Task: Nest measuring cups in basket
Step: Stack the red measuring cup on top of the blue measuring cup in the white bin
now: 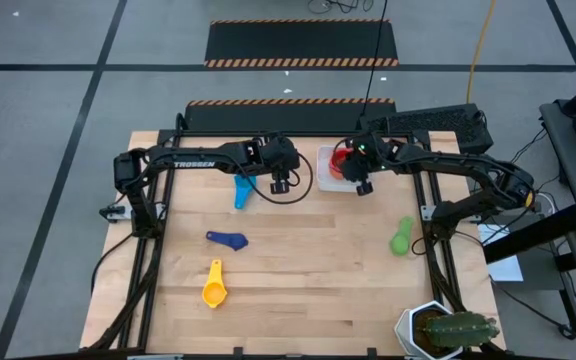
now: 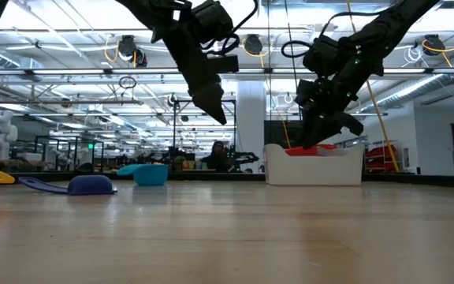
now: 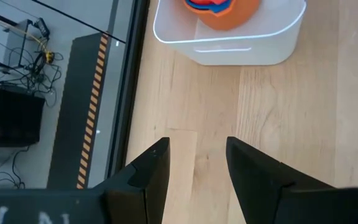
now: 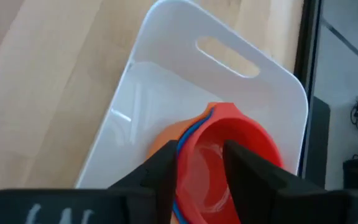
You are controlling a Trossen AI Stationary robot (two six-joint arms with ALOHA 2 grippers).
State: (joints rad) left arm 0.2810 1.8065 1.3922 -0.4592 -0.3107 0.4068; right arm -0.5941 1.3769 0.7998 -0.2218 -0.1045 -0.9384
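The white basket [image 4: 166, 81] stands at the table's far middle and holds a nested stack: a red cup [image 4: 241, 143] inside a blue one inside an orange cup [image 3: 224, 14]. My right gripper [image 4: 197, 154] is open over the basket, one finger outside the red cup's wall and one inside its bowl. My left gripper [image 3: 196, 163] hangs open above bare wood, left of the basket. A light blue cup [image 1: 241, 190], a navy cup [image 1: 228, 239], a yellow cup [image 1: 214, 285] and a green cup [image 1: 401, 237] lie loose on the table. My right gripper comes slanting down from the right, its fingers on either side of the red cup's rim [image 4: 184, 163]. Whether either finger touches that rim, I cannot tell. The red cup sits upright in the stack inside the basket.
A white pot with a cactus [image 1: 446, 330] stands at the near right corner. The middle of the wooden table [image 1: 318, 270] is bare between the loose cups. The arms' dark frame rails run along the left and right edges.
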